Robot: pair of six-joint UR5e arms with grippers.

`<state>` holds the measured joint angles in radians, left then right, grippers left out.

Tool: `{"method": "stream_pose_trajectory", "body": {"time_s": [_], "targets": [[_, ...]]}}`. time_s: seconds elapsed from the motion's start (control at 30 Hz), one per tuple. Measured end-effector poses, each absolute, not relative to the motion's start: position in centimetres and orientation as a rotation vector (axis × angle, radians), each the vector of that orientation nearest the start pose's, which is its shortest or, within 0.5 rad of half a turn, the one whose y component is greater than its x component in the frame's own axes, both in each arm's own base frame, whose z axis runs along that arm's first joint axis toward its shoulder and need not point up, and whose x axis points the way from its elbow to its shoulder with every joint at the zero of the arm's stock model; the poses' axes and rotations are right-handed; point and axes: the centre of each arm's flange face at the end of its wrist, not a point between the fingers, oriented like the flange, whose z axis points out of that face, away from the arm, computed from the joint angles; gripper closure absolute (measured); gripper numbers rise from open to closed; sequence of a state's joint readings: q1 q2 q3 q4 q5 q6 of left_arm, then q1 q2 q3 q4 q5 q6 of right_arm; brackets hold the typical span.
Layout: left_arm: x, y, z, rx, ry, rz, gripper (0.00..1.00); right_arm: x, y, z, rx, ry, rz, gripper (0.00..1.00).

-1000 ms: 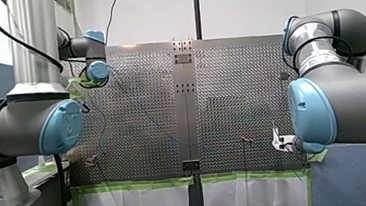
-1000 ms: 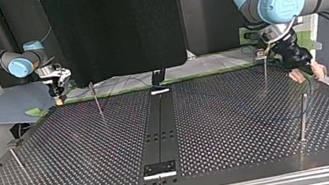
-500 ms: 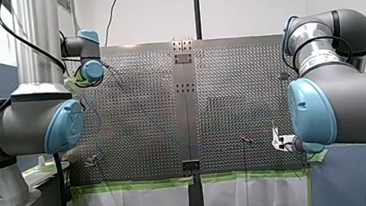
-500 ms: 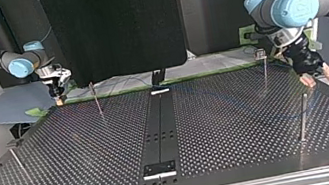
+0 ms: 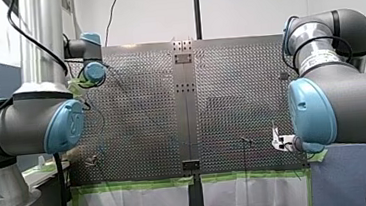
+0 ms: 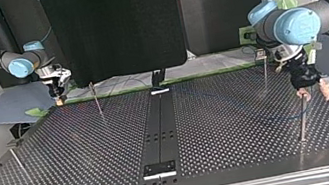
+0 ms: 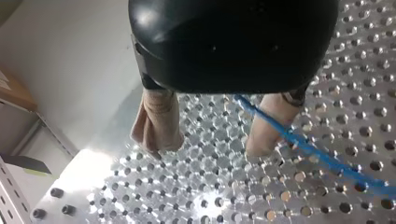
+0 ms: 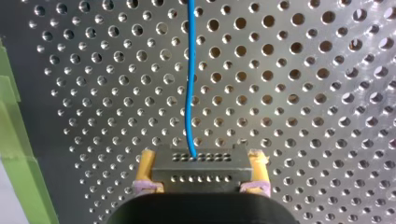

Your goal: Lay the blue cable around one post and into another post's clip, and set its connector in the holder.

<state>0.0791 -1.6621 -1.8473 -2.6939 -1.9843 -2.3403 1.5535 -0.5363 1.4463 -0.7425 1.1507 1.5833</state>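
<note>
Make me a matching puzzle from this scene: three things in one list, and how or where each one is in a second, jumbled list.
Things:
1. connector
2. blue cable
3. left gripper

States:
A. open, with beige pads
B. clamped in the right gripper
C. running out over the perforated table

Pairs: 1-B, 2-C, 3-A.

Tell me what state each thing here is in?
Left gripper: jaws open, clamping nothing.
Right gripper: jaws shut on the connector.
Blue cable: leads from the connector, passes one left jaw.
Posts: upright.
</note>
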Motion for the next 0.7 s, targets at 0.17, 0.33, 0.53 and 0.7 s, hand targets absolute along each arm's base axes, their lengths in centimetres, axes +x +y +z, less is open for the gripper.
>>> {"method": "stream_pose_trajectory", "body": {"time_s": [0.17,0.33,0.53,0.7], "targets": [[52.2,-5.2,36.1,-0.905,1.186,-0.254,0.01,16.2,-68.2,-4.3,1.609,-1.153,1.457,1.00],[53.9,-5.1,36.3,-0.904,1.171,-0.290,0.01,16.2,-68.2,-4.3,1.609,-1.152,1.457,1.00],[55.7,-4.6,35.5,-0.922,1.149,-0.324,0.01,16.3,-68.2,-4.3,1.608,-1.150,1.458,1.00],[56.0,-3.9,34.9,-0.960,1.136,-0.345,0.01,16.3,-68.2,-4.3,1.611,-1.149,1.456,1.00]]}}
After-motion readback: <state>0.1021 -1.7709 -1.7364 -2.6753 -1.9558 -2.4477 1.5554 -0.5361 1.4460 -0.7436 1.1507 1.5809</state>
